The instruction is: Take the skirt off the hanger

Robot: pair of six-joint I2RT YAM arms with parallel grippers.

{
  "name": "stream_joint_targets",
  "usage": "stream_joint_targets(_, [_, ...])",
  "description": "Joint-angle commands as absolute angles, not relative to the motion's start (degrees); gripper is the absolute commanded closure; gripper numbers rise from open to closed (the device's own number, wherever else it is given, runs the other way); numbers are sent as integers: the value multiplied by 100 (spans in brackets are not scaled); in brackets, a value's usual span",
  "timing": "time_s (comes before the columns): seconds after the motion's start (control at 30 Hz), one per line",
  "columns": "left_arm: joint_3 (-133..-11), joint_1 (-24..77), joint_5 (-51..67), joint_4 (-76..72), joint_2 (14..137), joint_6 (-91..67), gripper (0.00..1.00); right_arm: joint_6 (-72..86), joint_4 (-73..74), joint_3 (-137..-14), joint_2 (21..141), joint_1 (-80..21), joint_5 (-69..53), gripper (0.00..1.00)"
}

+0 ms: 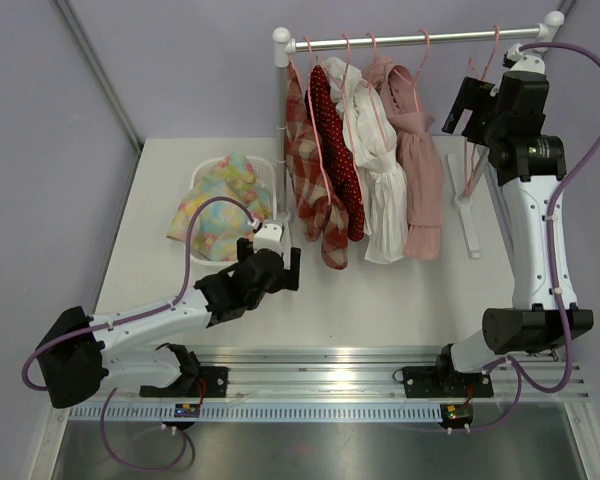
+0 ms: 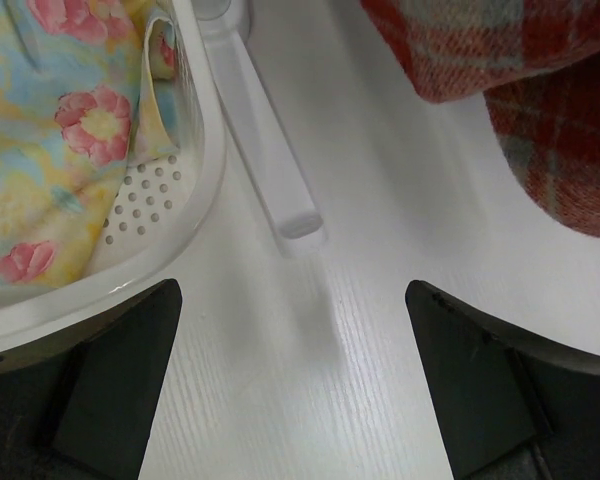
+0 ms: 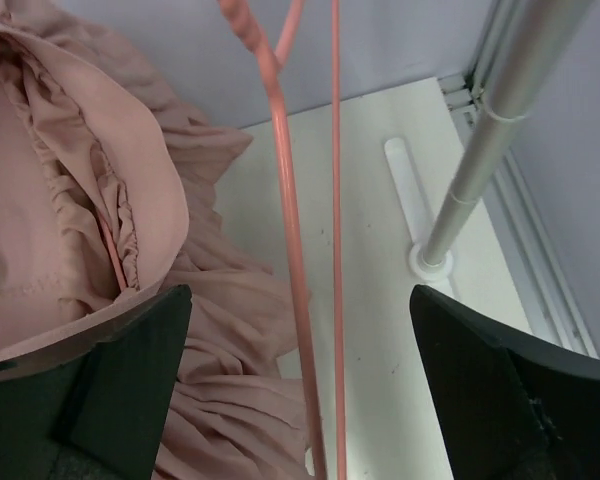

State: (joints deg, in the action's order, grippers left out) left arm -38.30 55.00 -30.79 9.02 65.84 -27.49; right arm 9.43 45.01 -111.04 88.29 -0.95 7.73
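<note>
Floral skirt lies in the basket left of the clothes rail; left gripper hovers before the rail, right gripper straddles an empty hanger on it; both jaws open

The white bench carries a perforated white basket just ahead and left of the left hand. A flat white foot lies straight ahead of that hand, just beside the basket. Below the right hand, ahead and to its right, a second foot lies flat, and a post stands up from it. A metal rail runs along the bench's edge behind both hands.
</note>
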Motion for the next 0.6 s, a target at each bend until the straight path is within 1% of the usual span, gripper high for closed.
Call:
stream_joint_targets(0.0, [-4113, 5651, -3585, 536, 6653, -2848, 2, 950, 4183, -11241, 8210, -88, 1388, 1])
stream_joint_targets(0.13, [-4113, 5695, -3621, 554, 6671, -2856, 2, 923, 4035, -11408, 7675, -97, 2169, 0])
stream_joint_targets(0.2, [-4104, 5713, -3656, 554, 6671, -2865, 2, 958, 3886, -11539, 7489, -88, 2189, 0])
stream_joint_targets(0.3, [-4096, 5739, -3726, 545, 6671, -2883, 2, 1255, 3884, -11846, 7321, -88, 1593, 1])
stream_joint_targets(0.33, [-4104, 5739, -3735, 545, 6671, -2883, 2, 1379, 3902, -11935, 7356, -97, 1077, 0])
stream_joint_targets(0.4, [-4087, 5739, -3744, 536, 6688, -2892, 2, 1729, 3789, -11971, 7383, -88, 521, 1])
stream_joint_targets(0.43, [-4096, 5739, -3753, 545, 6697, -2892, 2, 1827, 3710, -11910, 7409, -88, 66, 2])
stream_joint_targets(0.5, [-4096, 5766, -3788, 554, 6706, -2900, 2, 2081, 3482, -11716, 7479, -88, -350, 4])
stream_joint_targets(0.53, [-4096, 5766, -3805, 554, 6706, -2909, 2, 2135, 3437, -11681, 7584, -88, -673, 7])
stream_joint_targets(0.57, [-4070, 5774, -3806, 554, 6697, -2918, 2, 2214, 3410, -11672, 7655, -88, -790, 7])
